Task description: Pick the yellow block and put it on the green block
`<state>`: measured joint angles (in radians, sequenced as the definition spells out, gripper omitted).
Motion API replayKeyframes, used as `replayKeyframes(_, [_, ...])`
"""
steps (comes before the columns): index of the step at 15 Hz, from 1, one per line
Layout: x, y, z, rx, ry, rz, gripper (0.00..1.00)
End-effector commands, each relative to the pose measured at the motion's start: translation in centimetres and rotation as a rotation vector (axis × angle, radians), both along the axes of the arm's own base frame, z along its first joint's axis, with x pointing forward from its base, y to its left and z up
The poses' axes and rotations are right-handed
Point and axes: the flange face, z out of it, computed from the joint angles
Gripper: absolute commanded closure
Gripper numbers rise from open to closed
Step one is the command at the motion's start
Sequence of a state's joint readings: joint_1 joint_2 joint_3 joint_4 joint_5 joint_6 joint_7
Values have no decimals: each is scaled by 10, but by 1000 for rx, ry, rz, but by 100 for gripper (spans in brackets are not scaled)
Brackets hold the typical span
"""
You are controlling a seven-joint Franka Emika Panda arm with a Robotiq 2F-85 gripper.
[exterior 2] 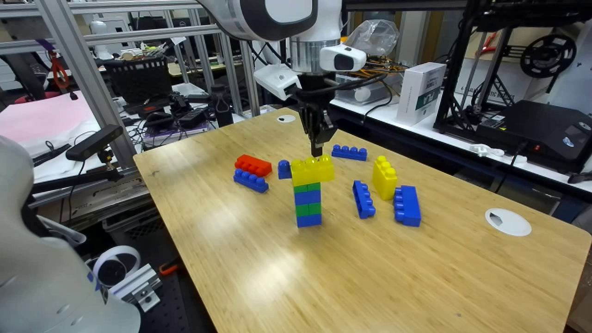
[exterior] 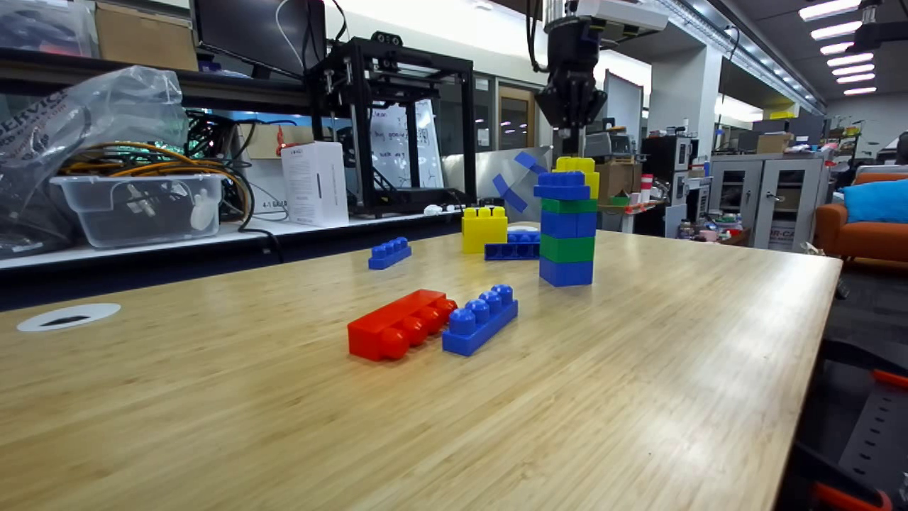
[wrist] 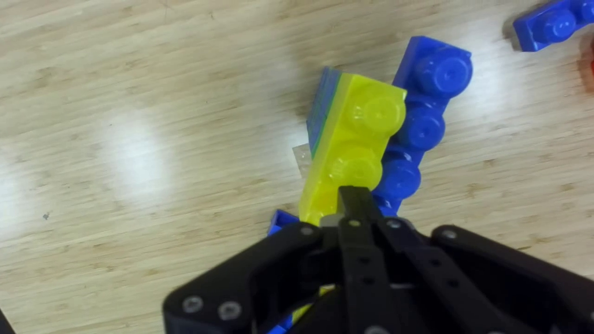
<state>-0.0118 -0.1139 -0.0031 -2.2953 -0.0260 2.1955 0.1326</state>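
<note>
1. Your end effector [exterior 2: 317, 151] points straight down, its fingers [wrist: 356, 208] together.

2. Directly beneath it you have the yellow block [wrist: 350, 144], studs up. In the wrist view the fingers overlap it, and two whole studs show beyond them. You cannot tell whether they touch it.

3. Alongside the yellow block, on top of the same column [exterior: 567, 223], lies a long blue brick [exterior: 562, 190], studs up. In an exterior view you see its end stick out past the yellow.

4. Under the yellow block is the green block [exterior 2: 307, 188], so yellow already sits on green. Below come an inner blue brick [exterior 2: 307, 198], a second green brick [exterior 2: 308, 209] and a bottom blue brick [exterior 2: 309, 220], which stands on the worktop [exterior 2: 370, 277].

5. Near the column's foot, you have a tipped blue brick [exterior 2: 364, 201] on its side, then a taller yellow brick [exterior 2: 384, 180], upright, with an outer blue brick [exterior 2: 409, 206], also on its side, just beside it.

6. On the column's other side lies the red brick [exterior 2: 252, 165], on its side, next to a low blue brick [exterior 2: 250, 181], studs up.

7. Well apart from the column, you see a far blue brick [exterior 2: 349, 153], studs up.
</note>
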Motion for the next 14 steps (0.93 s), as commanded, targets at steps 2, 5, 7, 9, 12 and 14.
replayKeyframes(2, [-2, 0, -8, 1, 7, 30, 100])
replayKeyframes(5, [-4, 1, -12, 1, 17, 34, 100])
replayKeyframes(7, [-5, 1, -14, 2, 19, 37, 100])
replayKeyframes(9, [-5, 1, -15, 1, 21, 40, 100])
replayKeyframes(12, [-6, 2, -16, 0, 23, 44, 100])
replayKeyframes(14, [-6, 2, -16, 0, 22, 44, 100])
